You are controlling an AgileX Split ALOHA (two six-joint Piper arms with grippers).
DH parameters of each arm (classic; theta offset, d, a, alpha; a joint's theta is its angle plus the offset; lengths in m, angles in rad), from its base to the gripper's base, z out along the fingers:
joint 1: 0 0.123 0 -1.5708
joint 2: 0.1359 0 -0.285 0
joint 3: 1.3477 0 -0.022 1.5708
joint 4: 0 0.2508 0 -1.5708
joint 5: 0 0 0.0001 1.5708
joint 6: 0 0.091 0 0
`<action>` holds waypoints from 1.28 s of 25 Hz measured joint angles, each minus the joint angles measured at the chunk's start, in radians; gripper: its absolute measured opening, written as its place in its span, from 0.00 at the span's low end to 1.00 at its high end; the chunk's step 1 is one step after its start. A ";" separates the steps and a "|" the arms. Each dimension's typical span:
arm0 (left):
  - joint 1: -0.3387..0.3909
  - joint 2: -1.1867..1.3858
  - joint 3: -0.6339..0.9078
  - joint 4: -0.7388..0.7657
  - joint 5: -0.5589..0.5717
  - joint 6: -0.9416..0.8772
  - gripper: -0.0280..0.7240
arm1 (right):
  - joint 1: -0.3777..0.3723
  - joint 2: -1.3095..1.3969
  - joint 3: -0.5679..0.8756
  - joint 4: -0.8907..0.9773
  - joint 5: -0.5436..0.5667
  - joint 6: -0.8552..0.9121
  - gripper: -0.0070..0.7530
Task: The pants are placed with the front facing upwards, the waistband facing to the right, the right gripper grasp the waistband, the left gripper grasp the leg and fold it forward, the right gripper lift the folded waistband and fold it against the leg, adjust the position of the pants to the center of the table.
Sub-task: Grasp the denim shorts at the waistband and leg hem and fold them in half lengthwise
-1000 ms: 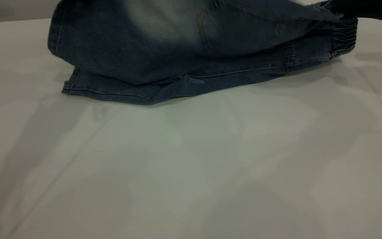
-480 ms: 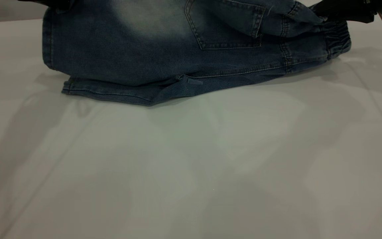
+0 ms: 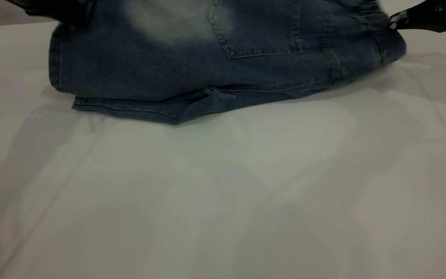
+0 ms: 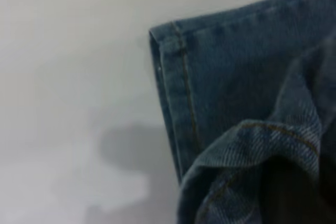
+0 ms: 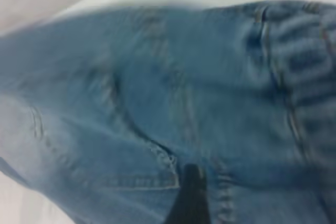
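The blue denim pants [image 3: 207, 73] lie at the far side of the white table [image 3: 223, 193], their upper layer held up and draped over the lower one, back pocket [image 3: 261, 31] showing. My left gripper [image 3: 58, 9] is a dark shape at the leg end, shut with the bunched leg hem [image 4: 252, 145] wrapped around it [image 4: 296, 192]. At the other end my right gripper [image 3: 397, 19] is opening at the gathered waistband [image 5: 310, 72]; one black finger [image 5: 191, 198] lies against the denim. The lower leg hem [image 3: 122, 110] rests flat on the table.
The broad near part of the table [image 3: 323, 217] stretches from the pants to the front edge, marked only by soft shadows. Nothing else stands on it.
Both grippers have carried the upper layer forward and down. The back pocket has slid lower and leftward, covering more of the lower layer; the left gripper has come into view.
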State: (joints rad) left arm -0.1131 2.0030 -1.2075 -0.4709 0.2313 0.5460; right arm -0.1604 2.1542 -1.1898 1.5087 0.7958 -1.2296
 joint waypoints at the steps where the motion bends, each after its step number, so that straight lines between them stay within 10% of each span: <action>1: 0.000 0.013 -0.010 0.000 0.000 0.000 0.12 | 0.000 0.000 -0.006 0.000 -0.004 0.002 0.78; 12: 0.000 0.050 -0.033 0.001 -0.051 0.000 0.14 | 0.000 -0.001 -0.014 -0.008 -0.007 0.017 0.77; 23: 0.000 0.050 -0.033 -0.001 -0.081 -0.004 0.65 | 0.000 -0.001 -0.014 -0.036 0.006 0.103 0.77; 32: 0.000 0.026 -0.033 -0.009 -0.031 -0.015 0.72 | -0.001 0.012 -0.021 -0.117 -0.051 0.260 0.77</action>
State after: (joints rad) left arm -0.1131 2.0291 -1.2403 -0.4797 0.2004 0.5306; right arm -0.1613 2.1664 -1.2108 1.3921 0.7450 -0.9693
